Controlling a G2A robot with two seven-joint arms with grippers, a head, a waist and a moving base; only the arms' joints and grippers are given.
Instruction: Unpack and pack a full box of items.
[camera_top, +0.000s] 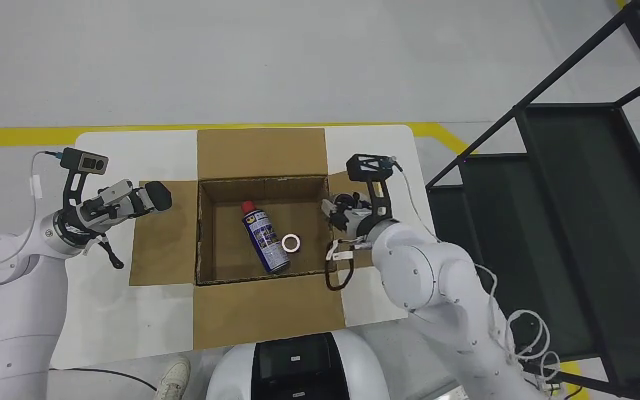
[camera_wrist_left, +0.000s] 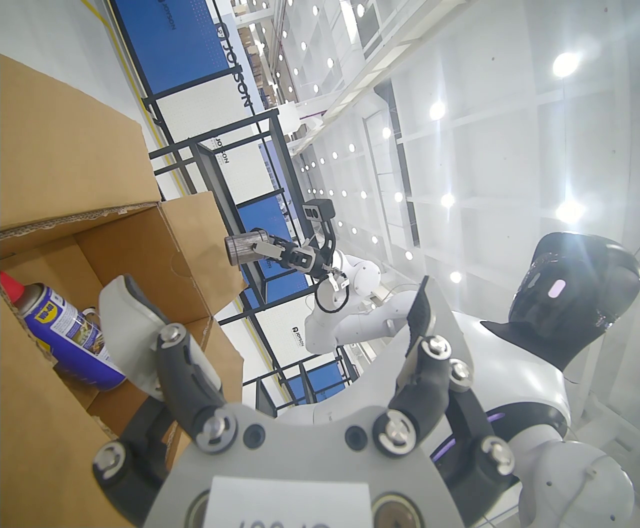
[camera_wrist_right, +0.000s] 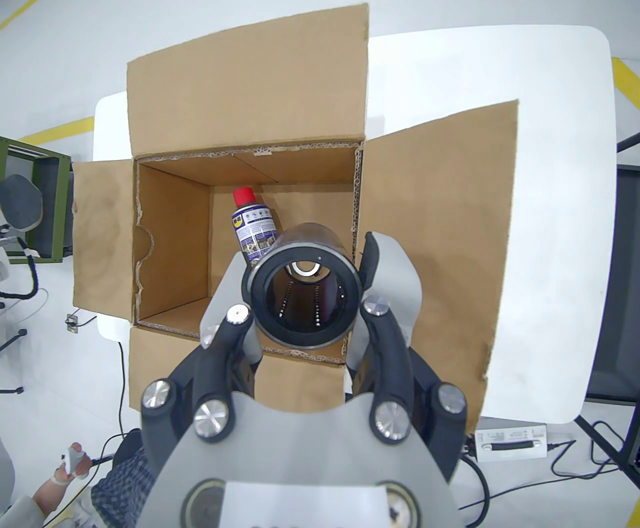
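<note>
While the right hand (camera_wrist_right: 304, 265) clamps a metal sleeve (camera_wrist_right: 306, 305), box (camera_wrist_right: 170, 235) and can (camera_wrist_right: 252, 222) below it, the left hand (camera_top: 158, 197) gapes empty, box beside it.

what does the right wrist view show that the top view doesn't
Right wrist view: a look down the hollow bore of the metal cylinder clamped in the right end effector. Top view: the white ring lying beside the spray can, and the open left end effector over the left flap. Both: the open cardboard box and the red-capped spray can inside it.
</note>
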